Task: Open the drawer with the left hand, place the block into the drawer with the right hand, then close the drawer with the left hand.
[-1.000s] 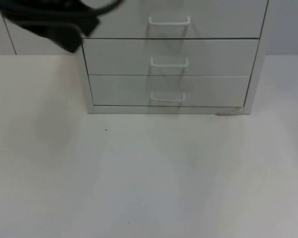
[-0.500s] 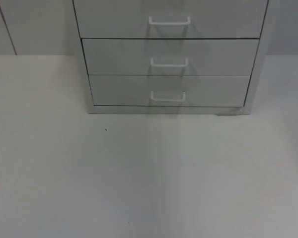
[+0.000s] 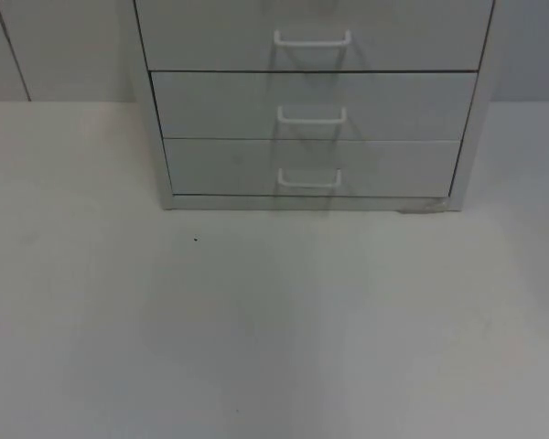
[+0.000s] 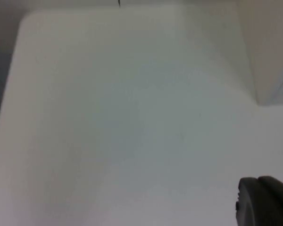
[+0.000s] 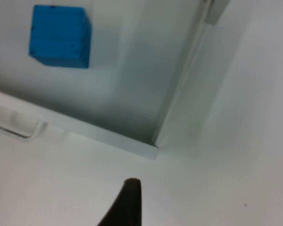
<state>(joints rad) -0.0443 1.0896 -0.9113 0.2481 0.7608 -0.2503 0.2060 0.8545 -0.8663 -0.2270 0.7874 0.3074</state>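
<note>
Left pincer (image 4: 265, 205) – a black part of it hangs above the bare white tabletop (image 4: 132, 117), beside the pale side of the cabinet (image 4: 270, 47). Apart or together: together. The left wrist view also takes in the tabletop's outer edge, with darkness beyond it.

Wall (image 3: 64, 55) – grey, behind the tabletop, seen from the top camera.

Speck (image 3: 196, 240) – small and dark, on the tabletop just in front of the cabinet's left corner; seen from the top camera.

Cabinet, from the top camera – stands at the far middle of the tabletop, against the wall. Three fronts stacked:
- top drawer (image 3: 210, 37), white handle (image 3: 312, 38);
- middle drawer (image 3: 220, 105), handle (image 3: 312, 115);
- bottom drawer (image 3: 220, 166), handle (image 3: 308, 180).
All three fronts sit flush with one another in this view.

Block (image 5: 60, 36) – blue cube, in the right wrist view. It lies on a pale flat surface behind a white front edge that carries a handle. Whether that surface is the cabinet's top or the floor of a pulled-out drawer cannot be told. Nothing touches it.

Right pincer (image 5: 127, 202) – a black part of it hangs over the tabletop near the cabinet's corner, well apart from the block. Apart or together: cannot tell.
</note>
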